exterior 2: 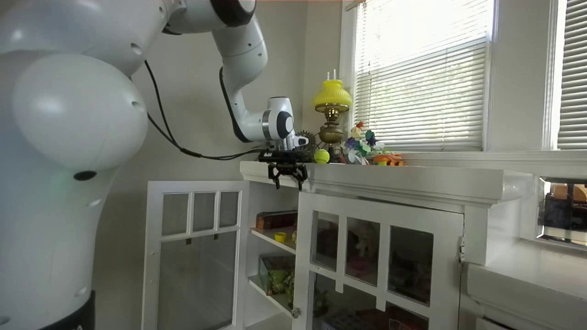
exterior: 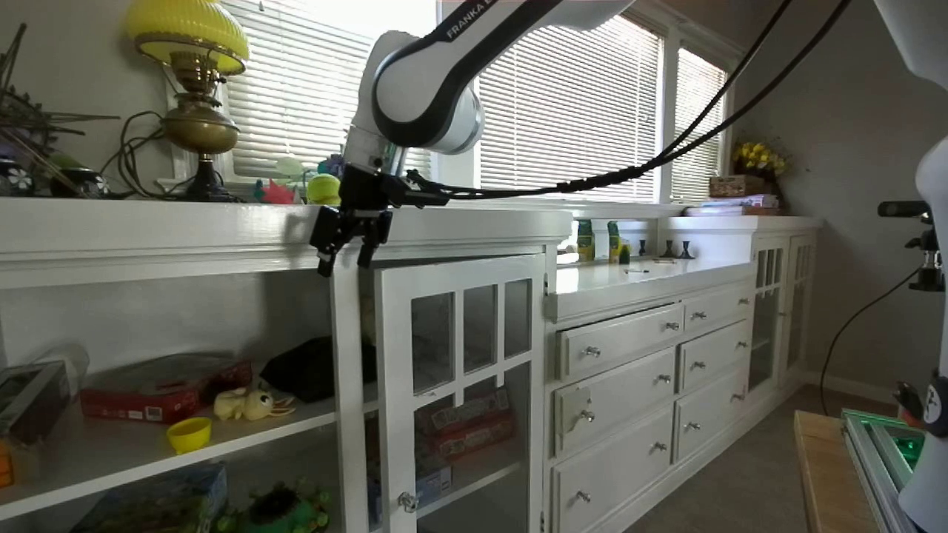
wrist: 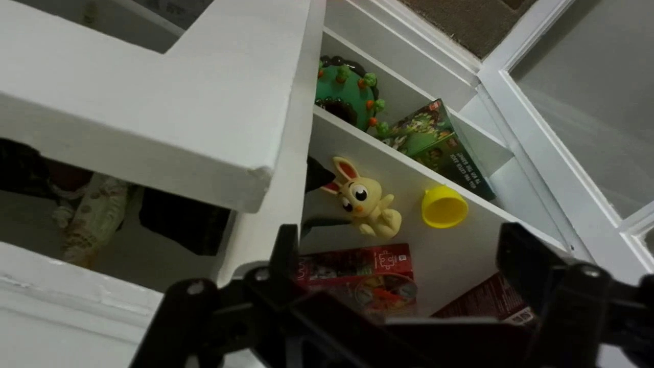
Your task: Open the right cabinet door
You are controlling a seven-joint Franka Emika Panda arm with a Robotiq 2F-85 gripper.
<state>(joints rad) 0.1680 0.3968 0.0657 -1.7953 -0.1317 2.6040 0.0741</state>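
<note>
The right cabinet door [exterior: 478, 376] is white-framed with glass panes, and in both exterior views it stands slightly ajar, its top edge off the frame. Its small knob [exterior 2: 296, 312] sits low on the free side. In the wrist view the door's upper corner [wrist: 214, 117] juts out at left, and dark cabinet contents show through the gap behind it. My gripper [exterior: 346, 259] is open at the cabinet's top edge, beside and above that corner, in front of the centre post. Nothing is between the fingers, and the gripper [wrist: 401, 250] appears apart from the door.
The left glazed door [exterior 2: 197, 279] is swung wide. Shelves behind hold a yellow cup [wrist: 443, 207], a rabbit toy [wrist: 378, 204] and boxes. The white cabinet top [exterior 2: 403, 181] carries a yellow lamp [exterior: 196, 118] and small ornaments. Drawers with knobs [exterior: 615, 414] adjoin the right door.
</note>
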